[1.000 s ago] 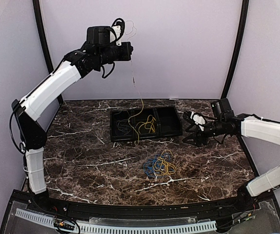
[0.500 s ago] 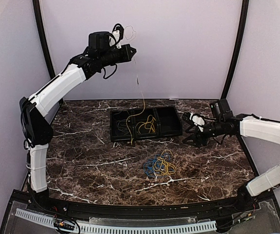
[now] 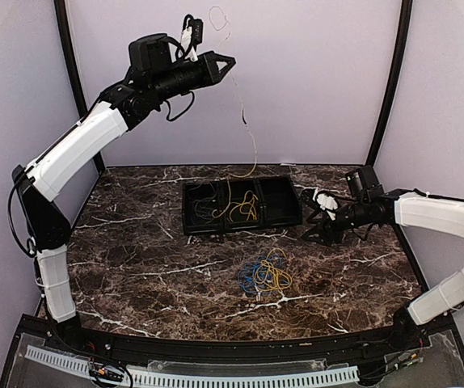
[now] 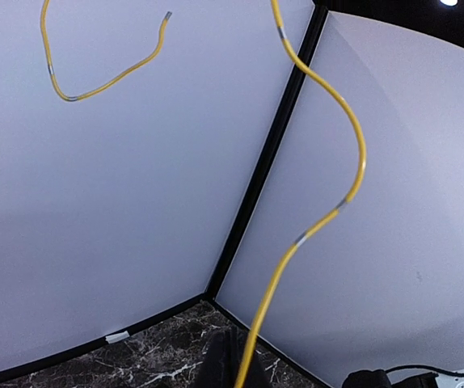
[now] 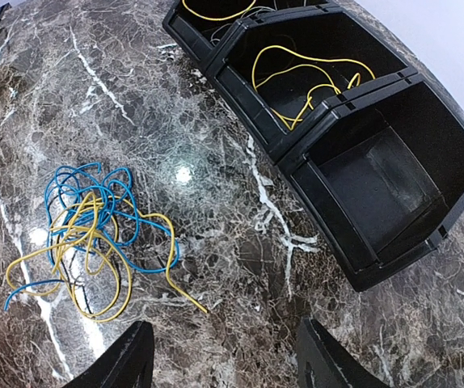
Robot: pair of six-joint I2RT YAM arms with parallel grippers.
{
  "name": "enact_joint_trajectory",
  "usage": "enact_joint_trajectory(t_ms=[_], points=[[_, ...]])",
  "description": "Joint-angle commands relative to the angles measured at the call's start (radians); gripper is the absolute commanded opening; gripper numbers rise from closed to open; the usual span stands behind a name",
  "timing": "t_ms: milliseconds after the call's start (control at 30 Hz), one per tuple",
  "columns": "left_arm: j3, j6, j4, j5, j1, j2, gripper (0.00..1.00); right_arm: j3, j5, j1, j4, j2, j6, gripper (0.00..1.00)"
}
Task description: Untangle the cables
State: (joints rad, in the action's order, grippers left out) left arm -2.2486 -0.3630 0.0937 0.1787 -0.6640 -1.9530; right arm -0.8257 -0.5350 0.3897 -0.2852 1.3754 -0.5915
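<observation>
Top view: the left pincer [image 3: 229,61], raised high, is clamped on one thin yellow wire [image 3: 252,149] that dangles below it toward the black three-compartment plastic tray [image 3: 240,232]. The wire looks light and limp, so it is best gripped near an end.

Left wrist: the wire snakes away from the closed tips.

Right wrist: the right pincer [image 5: 224,364] stands apart, empty. The tangled bundle of blue and yellow wires [image 5: 86,234] lies ahead to its left. The nearest tray compartment is empty; the middle one holds yellow wires.

— What do you have around you there?
— You have pale lilac walls [image 3: 313,73] on three sides, with black posts [image 3: 391,81] in the two far corners.
— And below?
— A dark marble table [image 3: 135,242] with white veins; a small glare [image 5: 183,174] shines on it.
</observation>
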Motion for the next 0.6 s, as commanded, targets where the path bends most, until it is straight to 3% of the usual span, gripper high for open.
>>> enact_joint_trajectory(t_ms=[0, 567], points=[[-0.002, -0.001, -0.030, -0.001, 0.005, 0.044, 0.00, -0.006, -0.007, -0.005, 0.014, -0.004, -0.008, 0.62], [-0.061, 0.092, -0.113, -0.104, 0.005, -0.070, 0.00, -0.007, -0.007, -0.005, 0.005, 0.002, -0.015, 0.62]])
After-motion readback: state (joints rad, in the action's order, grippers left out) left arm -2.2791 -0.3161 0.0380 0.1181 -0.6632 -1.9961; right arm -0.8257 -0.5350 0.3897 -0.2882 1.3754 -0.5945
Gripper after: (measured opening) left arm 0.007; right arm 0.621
